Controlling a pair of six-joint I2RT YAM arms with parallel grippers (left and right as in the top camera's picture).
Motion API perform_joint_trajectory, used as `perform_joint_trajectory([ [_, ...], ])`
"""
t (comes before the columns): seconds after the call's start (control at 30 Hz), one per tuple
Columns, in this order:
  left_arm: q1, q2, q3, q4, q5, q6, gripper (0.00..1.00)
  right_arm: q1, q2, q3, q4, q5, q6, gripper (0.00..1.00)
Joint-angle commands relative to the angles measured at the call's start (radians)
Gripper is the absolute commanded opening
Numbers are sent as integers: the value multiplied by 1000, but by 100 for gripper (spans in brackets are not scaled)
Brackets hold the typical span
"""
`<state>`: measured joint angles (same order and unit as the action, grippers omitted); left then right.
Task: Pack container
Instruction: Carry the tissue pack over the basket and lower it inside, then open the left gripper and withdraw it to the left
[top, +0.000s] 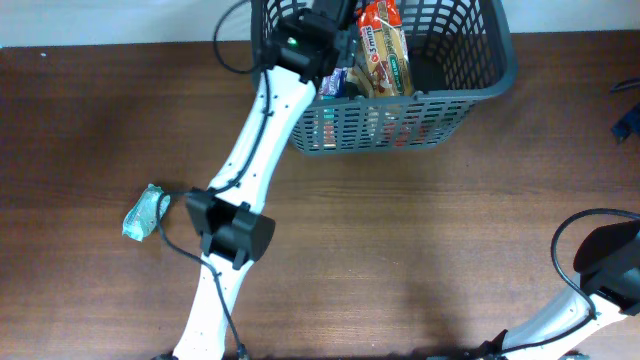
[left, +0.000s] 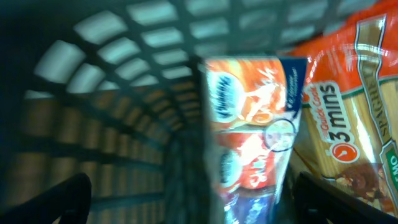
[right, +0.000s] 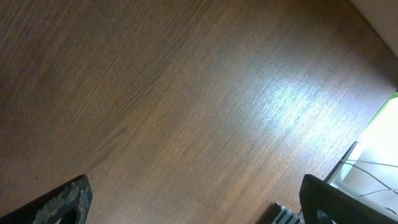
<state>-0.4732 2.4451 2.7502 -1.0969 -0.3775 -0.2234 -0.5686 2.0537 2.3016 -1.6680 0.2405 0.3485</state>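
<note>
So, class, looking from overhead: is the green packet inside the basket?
No, the green packet lies on the table, well outside the basket.

Under me lies a dark brown wooden surface (top: 420, 240), its grain running side to side and its finish faintly glossy. On my right side a soft patch of glare (right: 292, 106) whitens the wood. Past the far edge runs a pale strip (top: 100, 20). Off the right-hand corner there is a bright white-green glow (right: 384, 127).
</note>
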Motion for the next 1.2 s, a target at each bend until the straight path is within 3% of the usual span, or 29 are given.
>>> perform_joint_trajectory([
  [0.0, 23, -201, 63, -28, -72, 20, 98, 0, 1, -5, 4, -5, 12, 99],
  [0.43, 54, -441, 63, -289, -170, -13, 99, 0, 1, -5, 4, -5, 12, 99],
  [0.73, 226, -482, 63, -577, -169, -488, 99, 0, 1, -5, 3, -5, 12, 99],
  [0.97, 380, -482, 60, -591, -32, -649, 99, 0, 1, -5, 4, -5, 12, 99],
  [1.17, 505, -482, 11, -591, 80, -998, 99, 0, 1, -5, 4, -5, 12, 99],
])
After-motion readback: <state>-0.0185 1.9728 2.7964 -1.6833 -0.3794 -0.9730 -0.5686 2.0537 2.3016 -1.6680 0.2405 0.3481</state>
